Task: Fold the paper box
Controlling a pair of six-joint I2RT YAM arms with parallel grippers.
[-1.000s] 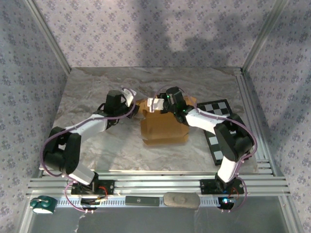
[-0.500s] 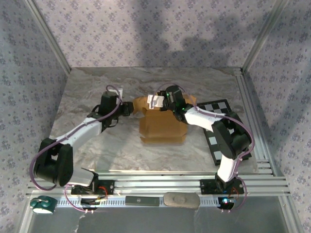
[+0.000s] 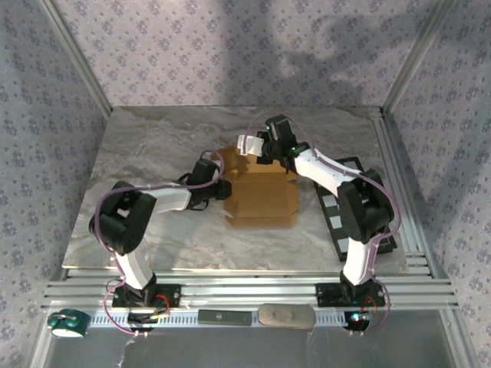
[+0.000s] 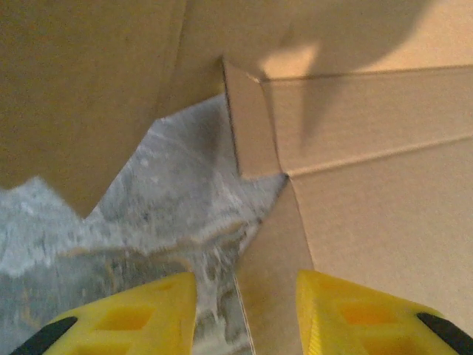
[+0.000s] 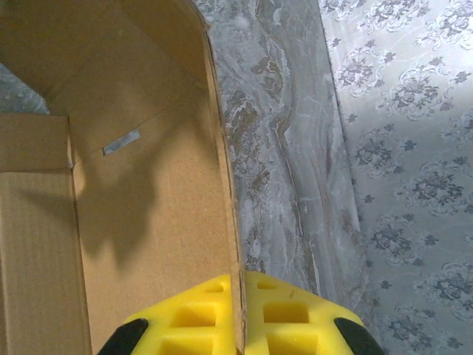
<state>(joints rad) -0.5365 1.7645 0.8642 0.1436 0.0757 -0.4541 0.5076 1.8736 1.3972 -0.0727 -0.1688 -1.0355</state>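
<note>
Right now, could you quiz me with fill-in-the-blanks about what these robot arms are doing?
The right gripper is ___ on an edge of the paper box.
The left gripper, beside the box, is ___.
The checkered board lies under the ___ arm.
Missing words: shut; open; right.

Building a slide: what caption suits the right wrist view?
Right gripper pinching a flap of the tan-brown cardboard paper box over grey marbled table.
</note>
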